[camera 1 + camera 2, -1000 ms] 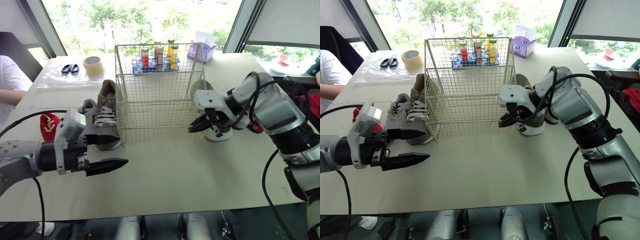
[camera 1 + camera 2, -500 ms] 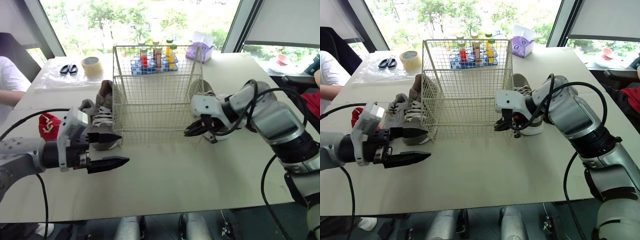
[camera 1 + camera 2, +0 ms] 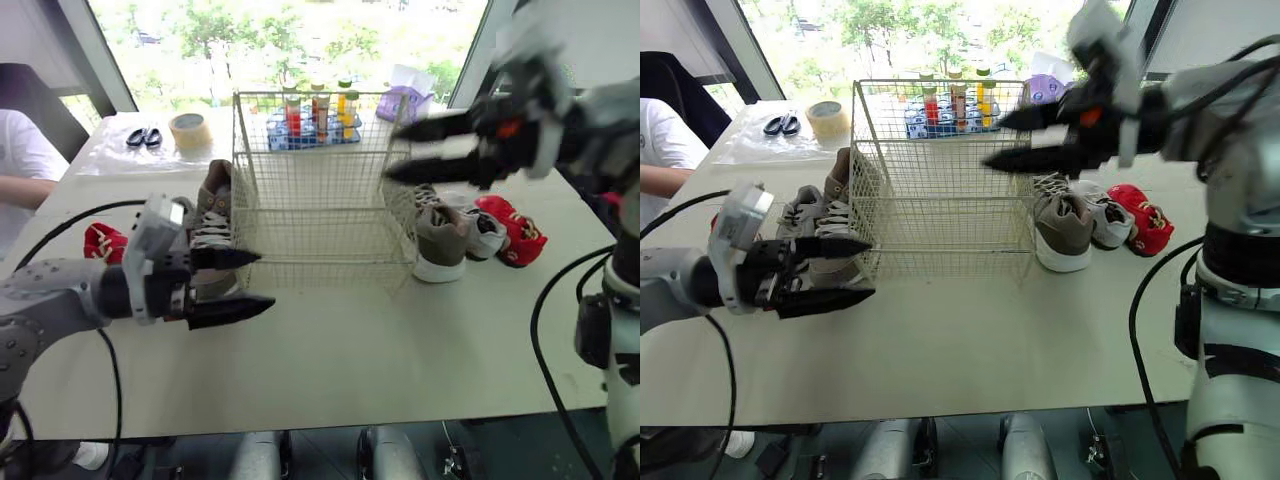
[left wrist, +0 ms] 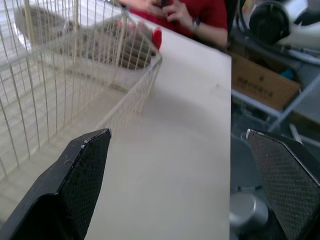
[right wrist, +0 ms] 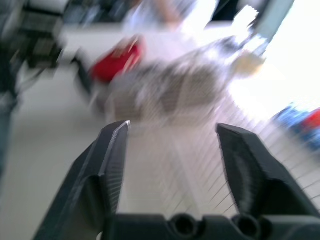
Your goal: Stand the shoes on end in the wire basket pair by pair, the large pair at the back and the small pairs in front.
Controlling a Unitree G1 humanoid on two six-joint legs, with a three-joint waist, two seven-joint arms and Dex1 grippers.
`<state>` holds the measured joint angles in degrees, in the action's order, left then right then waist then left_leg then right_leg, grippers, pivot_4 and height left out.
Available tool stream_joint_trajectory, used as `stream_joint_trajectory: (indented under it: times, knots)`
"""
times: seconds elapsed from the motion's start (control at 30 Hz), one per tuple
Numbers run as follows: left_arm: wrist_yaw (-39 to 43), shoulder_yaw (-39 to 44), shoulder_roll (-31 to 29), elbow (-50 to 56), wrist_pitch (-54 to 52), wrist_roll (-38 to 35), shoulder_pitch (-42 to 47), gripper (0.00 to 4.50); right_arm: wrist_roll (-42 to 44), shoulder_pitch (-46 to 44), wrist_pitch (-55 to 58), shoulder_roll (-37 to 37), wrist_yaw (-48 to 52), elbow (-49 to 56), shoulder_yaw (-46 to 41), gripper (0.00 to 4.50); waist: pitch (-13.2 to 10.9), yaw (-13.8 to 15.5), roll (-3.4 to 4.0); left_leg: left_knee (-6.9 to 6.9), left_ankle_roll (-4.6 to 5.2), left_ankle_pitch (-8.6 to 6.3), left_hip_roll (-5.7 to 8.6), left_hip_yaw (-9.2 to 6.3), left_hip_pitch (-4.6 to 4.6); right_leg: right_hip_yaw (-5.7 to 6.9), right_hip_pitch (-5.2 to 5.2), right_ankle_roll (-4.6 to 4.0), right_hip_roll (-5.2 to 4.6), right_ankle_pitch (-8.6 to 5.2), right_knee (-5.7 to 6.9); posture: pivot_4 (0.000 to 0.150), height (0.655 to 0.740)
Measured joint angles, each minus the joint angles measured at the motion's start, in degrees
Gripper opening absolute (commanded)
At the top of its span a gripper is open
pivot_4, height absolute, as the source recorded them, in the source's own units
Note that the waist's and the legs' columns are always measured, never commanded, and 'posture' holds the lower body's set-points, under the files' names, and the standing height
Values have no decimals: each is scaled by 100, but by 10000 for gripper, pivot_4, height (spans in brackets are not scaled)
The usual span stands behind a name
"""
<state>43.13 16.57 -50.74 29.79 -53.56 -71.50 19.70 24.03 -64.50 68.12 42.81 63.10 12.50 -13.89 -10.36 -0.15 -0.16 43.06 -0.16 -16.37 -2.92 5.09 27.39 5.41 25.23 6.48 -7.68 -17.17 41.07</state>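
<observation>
An empty wire basket (image 3: 320,190) stands mid-table. Left of it lie two grey lace-up shoes (image 3: 212,228) and a small red shoe (image 3: 100,242). To the basket's right are a large grey shoe (image 3: 440,240), a small grey-and-white shoe (image 3: 482,232) and another red shoe (image 3: 515,233). My left gripper (image 3: 262,280) is open well above the table, at the basket's front left corner beside the grey shoes, holding nothing. My right gripper (image 3: 395,152) is open in the air by the basket's upper right rim, above the large grey shoe; its fingers (image 5: 114,160) stand wide apart.
Behind the basket stand a blue rack of bottles (image 3: 315,118) and a purple tissue box (image 3: 405,100). A tape roll (image 3: 186,130) and scissors (image 3: 140,137) lie at the back left. A person in white (image 3: 25,160) sits at the left, and one in red (image 4: 190,12) at the right.
My right gripper rose from a little above the table by the basket's front right corner to its upper rim and went from shut to open. My left gripper edged toward the basket.
</observation>
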Motion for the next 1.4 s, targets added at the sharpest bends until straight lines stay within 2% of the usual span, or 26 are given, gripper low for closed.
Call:
stream_joint_trajectory:
  times: [0.13, 0.27, 0.4, 0.53, 0.7, 0.87, 0.97, 1.23, 1.33, 1.4]
  knots:
    - [-655, -410, 637, -47, 14, -44, 407, 45000, -66, 1199, -141, -192, -1064, 505, -919, 44279, 6, 88, -11, 3, 4, 0, 4, 20, 2, -5, 4, 1, -1, 0, 5, 1500, 6675]
    - [-1725, -711, 1754, 37, 206, -224, 808, 45000, -83, 3148, -222, -1034, -2057, 1766, -1797, 44279, 7, 102, -13, 4, 3, 2, 3, 6, 2, 1, -6, 4, -2, -1, 5, 1500, 6675]
    - [-2347, -885, 1943, 371, 200, -303, 466, 45000, -5, 4303, -277, -1830, -2744, 2328, -2422, 44279, 9, 11, 1, -1, 1, 3, 2, 4, -10, -12, 2, 3, 3, -2, 16, 1500, 6675]
    - [-2458, -1059, 1857, 571, 144, -294, 176, 45000, 104, 4989, -649, -2409, -3244, 2637, -2289, 44279, 8, -46, 3, -2, -4, 6, 1, -3, -10, -11, 3, 1, 11, -3, 22, 1500, 6675]
    - [-2325, -1071, 1435, 702, 39, -518, -8, 45000, 94, 5244, -1284, -2544, -3534, 2370, -1851, 44279, 9, -42, 4, -1, -2, 4, 3, -9, -9, -11, 2, 0, 10, -3, 19, 1500, 6675]
    - [-2014, -1085, 947, 919, -126, -950, -651, 45000, -152, 5419, -2421, -2504, -3562, 1282, -1316, 44279, 8, -54, 6, -1, -1, 4, 4, -6, -6, -12, 5, 0, 9, -3, 18, 1500, 6675]
    - [-1883, -1114, 843, 937, -116, -902, -1063, 45000, -312, 5297, -3044, -2477, -3569, 506, -1113, 44279, 7, -52, 7, 0, -1, 4, 3, -8, -6, -12, 7, 0, 10, -3, 20, 1500, 6675]
    - [-1754, -1121, 739, 972, -56, -762, -1226, 45000, -477, 4738, -4132, -2183, -3305, -1011, -481, 44279, 7, -49, 8, 2, 1, 3, 3, -7, -3, -12, 7, -1, 9, -4, 17, 1500, 6675]
    - [-1719, -1129, 737, 998, 0, -654, -1279, 45000, -477, 4588, -4369, -2147, -3284, -1342, -416, 35811, 7, -55, 7, 4, 0, 3, 3, -7, -5, -11, 7, -1, 10, -3, 21, 1500, 6675]
    - [-1714, -1129, 737, 1022, 34, -601, -1291, 45000, -468, 4479, -4481, -2146, -3338, -1525, -424, 27558, 7, -55, 7, 4, 0, 3, 2, -9, -5, -11, 7, -1, 10, -3, 22, 1500, 6675]
